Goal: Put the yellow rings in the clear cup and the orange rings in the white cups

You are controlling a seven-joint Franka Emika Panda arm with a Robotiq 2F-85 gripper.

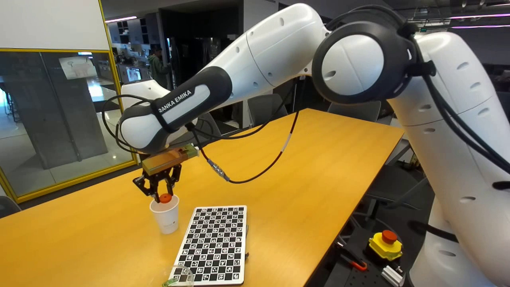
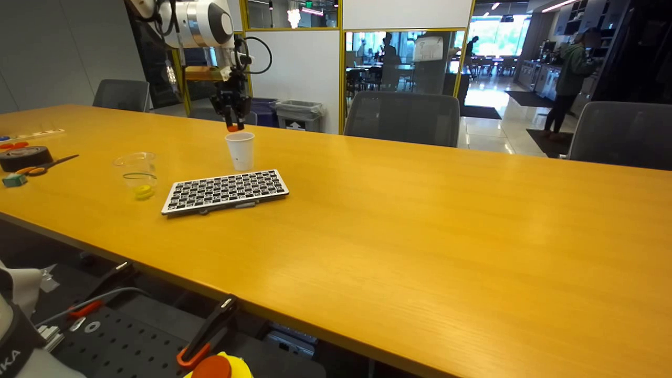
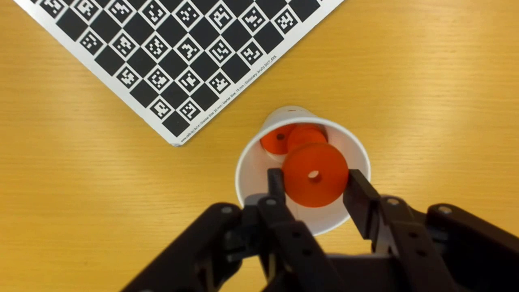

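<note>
My gripper (image 3: 313, 178) is shut on an orange ring (image 3: 318, 192), gripping it by opposite edges. Gripper and ring hang over the mouth of the upright white cup (image 1: 167, 221), seen in both exterior views. Two more orange rings (image 3: 277, 141) lie inside that cup in the wrist view. In an exterior view the held ring is just above the cup's rim. The clear cup (image 2: 135, 164) stands on the table with yellow rings (image 2: 143, 192) at its bottom; its base is cut off in an exterior view. Far left, orange-red rings (image 2: 20, 145) lie on the table.
A checkered board (image 1: 215, 239) lies flat between the white cup and the clear cup. Left of the clear cup are a black tape roll (image 2: 26, 158), scissors (image 2: 42, 169), a green block (image 2: 14, 180) and a pale strip (image 2: 48, 134). Chairs line the table's far side.
</note>
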